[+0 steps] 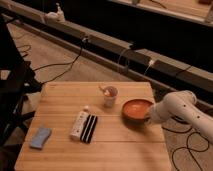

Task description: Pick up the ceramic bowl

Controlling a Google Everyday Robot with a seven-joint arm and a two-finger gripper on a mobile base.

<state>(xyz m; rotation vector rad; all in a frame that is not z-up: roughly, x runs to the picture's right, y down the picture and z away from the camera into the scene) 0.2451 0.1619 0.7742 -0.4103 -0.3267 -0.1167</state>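
Note:
The ceramic bowl [136, 109] is a wide, shallow orange-red bowl with a darker rim, tilted at the right side of the wooden table [60, 155]. My white arm reaches in from the right, and my gripper [149, 116] is at the bowl's near right rim, gripping it. The arm's wrist hides the rim there.
A small cup [110, 96] with something in it stands just left of the bowl. A white bottle [79, 123] and a black object [90, 128] lie mid-table. A blue sponge [40, 138] lies at the front left. Cables run across the floor behind.

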